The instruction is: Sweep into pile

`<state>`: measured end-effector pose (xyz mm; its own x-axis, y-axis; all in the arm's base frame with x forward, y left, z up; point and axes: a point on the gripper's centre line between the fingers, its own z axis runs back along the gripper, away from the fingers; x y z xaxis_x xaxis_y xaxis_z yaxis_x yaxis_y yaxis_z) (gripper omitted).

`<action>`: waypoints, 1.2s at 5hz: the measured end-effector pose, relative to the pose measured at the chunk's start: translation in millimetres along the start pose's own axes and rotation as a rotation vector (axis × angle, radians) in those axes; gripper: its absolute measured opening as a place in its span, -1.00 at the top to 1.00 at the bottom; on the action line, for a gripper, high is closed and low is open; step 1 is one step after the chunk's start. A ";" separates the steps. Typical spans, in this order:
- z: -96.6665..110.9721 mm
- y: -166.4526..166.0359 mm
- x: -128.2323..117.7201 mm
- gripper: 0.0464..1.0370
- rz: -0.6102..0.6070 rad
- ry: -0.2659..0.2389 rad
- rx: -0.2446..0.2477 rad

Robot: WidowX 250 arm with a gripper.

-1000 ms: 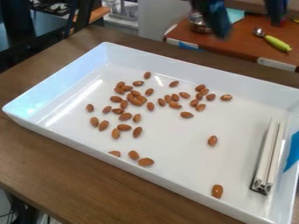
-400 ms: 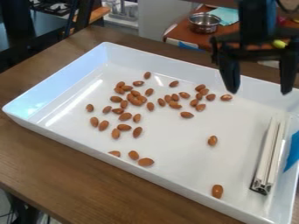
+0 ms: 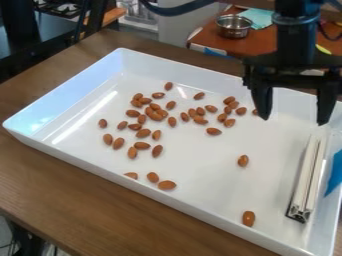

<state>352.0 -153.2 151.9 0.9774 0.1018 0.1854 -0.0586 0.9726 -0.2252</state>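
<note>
One large white tray [image 3: 80, 162] sits on the brown wooden surface [image 3: 40, 187], set at a slant, its raised walls closed all round. Dozens of almonds [image 3: 143, 133] lie on its floor. Most are in a loose scatter across the left and middle, some touching in a clump, others apart. Three are by the near wall, the leftmost partly hidden by the rim. Two more lie singly on the right half, one midway and one close to the near wall.

Also inside, beside the right wall, rests a long whitish bar [image 3: 306, 175], with a metallic fitting at its near end. A blue patch [image 3: 334, 175] shows on that wall.

The hand [image 3: 292, 120] hangs above the right far part of the tray, fingers spread wide with nothing held; one tip partly covers an almond behind it. It points down over the bar's far end.

Behind, a round metal bowl [image 3: 234, 31] stands on a reddish worktop [image 3: 256, 44], near a pale blue-green cloth [image 3: 259, 18]; what it holds I cannot tell.
</note>
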 end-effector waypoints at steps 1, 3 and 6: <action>-8.9 2.0 -2.1 -0.93 -0.015 -0.008 0.027; -20.0 -7.0 -11.7 -0.93 -0.038 -0.003 0.041; -49.7 -14.5 -26.8 -0.93 -0.051 -0.001 0.145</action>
<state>336.8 -180.5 102.6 0.9796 0.0521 0.1940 -0.0381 0.9965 -0.0749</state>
